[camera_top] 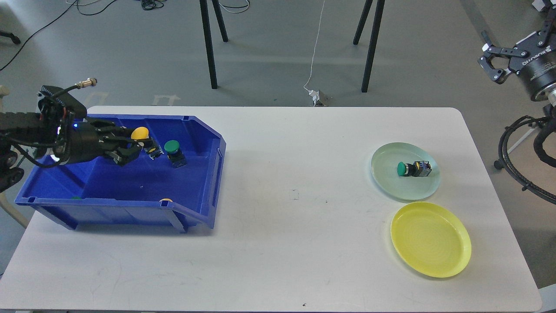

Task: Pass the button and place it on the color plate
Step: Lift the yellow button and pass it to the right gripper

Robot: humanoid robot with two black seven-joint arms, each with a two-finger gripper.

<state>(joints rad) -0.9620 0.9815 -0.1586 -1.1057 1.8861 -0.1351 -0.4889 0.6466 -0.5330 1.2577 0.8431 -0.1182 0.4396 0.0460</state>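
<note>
My left gripper (pixel 138 145) is shut on a yellow-capped button (pixel 142 135) and holds it lifted above the floor of the blue bin (pixel 208 174), near the back wall. A green-capped button (pixel 173 151) stands in the bin just right of it. Another yellow cap (pixel 165 200) peeks over the bin's front wall. A green button (pixel 410 169) lies on its side on the pale green plate (pixel 393 184). The yellow plate (pixel 430 239) holds nothing. My right gripper (pixel 495 63) is open, raised off the table's far right corner.
The white table (pixel 286 208) carries the bin at the left and both plates at the right. Black stand legs (pixel 210 48) and a white cable (pixel 313 56) are on the floor behind the table. A black cable loop (pixel 512 169) hangs by the right edge.
</note>
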